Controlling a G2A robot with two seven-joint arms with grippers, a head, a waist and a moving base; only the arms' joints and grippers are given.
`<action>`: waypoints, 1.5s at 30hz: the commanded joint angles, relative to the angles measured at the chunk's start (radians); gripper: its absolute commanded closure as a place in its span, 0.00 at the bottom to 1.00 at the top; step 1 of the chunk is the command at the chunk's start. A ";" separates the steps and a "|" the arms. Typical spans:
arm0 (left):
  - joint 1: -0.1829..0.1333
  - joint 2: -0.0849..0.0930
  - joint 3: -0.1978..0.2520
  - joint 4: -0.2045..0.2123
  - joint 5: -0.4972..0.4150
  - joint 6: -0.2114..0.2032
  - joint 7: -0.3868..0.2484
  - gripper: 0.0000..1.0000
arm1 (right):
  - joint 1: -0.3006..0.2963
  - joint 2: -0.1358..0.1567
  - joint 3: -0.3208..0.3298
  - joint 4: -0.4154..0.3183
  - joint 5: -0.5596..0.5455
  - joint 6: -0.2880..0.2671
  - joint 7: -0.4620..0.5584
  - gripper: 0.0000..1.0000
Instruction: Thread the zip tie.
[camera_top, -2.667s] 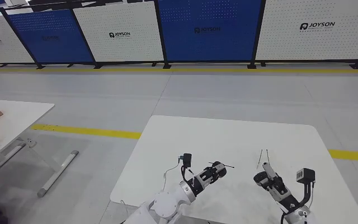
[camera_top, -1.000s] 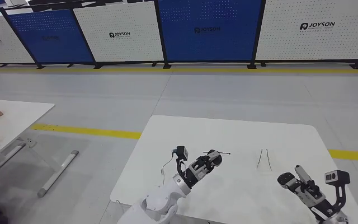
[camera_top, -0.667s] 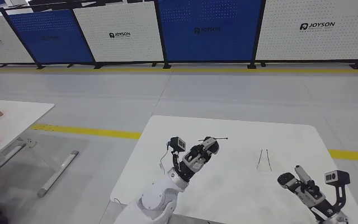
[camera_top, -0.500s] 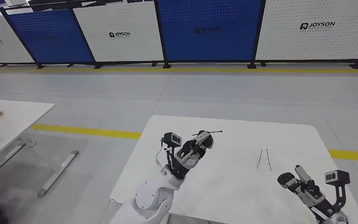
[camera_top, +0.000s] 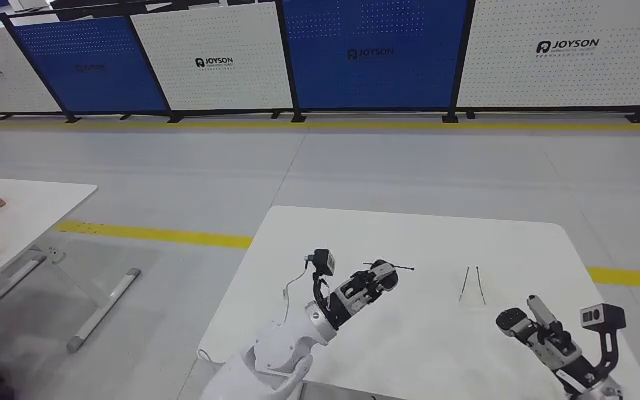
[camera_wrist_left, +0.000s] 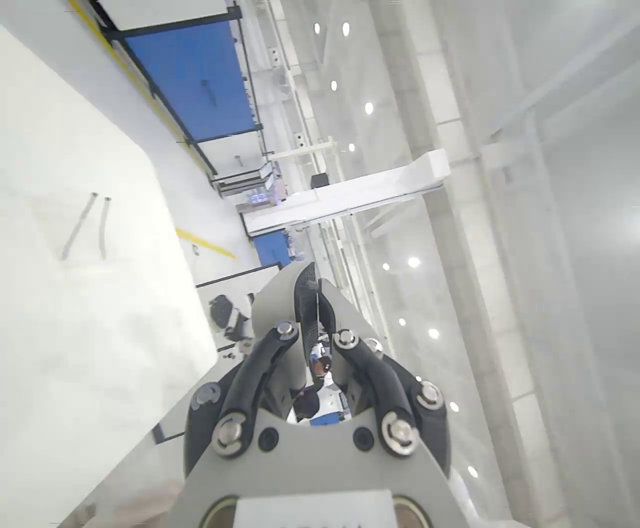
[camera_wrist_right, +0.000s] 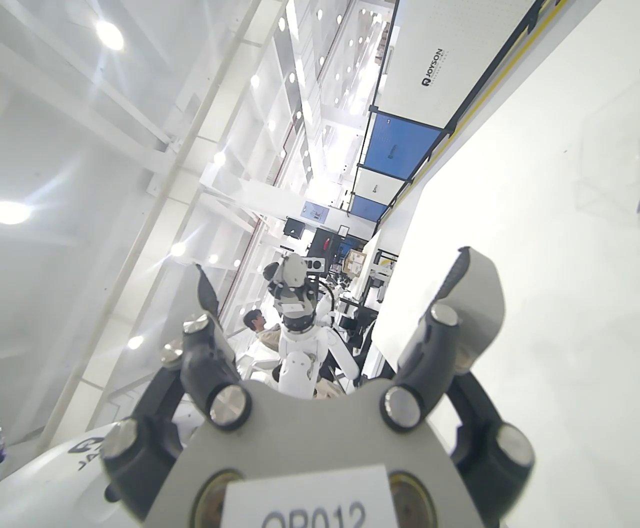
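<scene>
Top view: my left jaws pinch one zip tie (camera_top: 402, 268) above the worktop (camera_top: 420, 235); two spare ties (camera_top: 470, 285) lie well apart from it. Left wrist view: left jaws closed on it. Right wrist view: right jaws wide, empty. I judge the tie light, springy and slick; grip near the middle.

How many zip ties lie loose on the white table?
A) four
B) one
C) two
C: two zip ties lie side by side on the table, apart from the held tie pinched in the left gripper.
</scene>
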 joint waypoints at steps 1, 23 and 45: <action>-0.011 -0.003 0.022 0.029 0.025 0.033 0.010 1.00 | 0.000 0.000 0.000 0.000 0.000 0.000 0.000 0.00; -0.031 -0.019 0.048 -0.006 0.014 -0.075 0.131 1.00 | 0.000 0.000 0.000 0.000 0.000 0.000 0.000 0.00; 0.046 -0.020 -0.021 -0.152 0.011 -0.123 0.140 1.00 | 0.000 0.000 0.000 0.000 0.000 0.000 0.000 0.00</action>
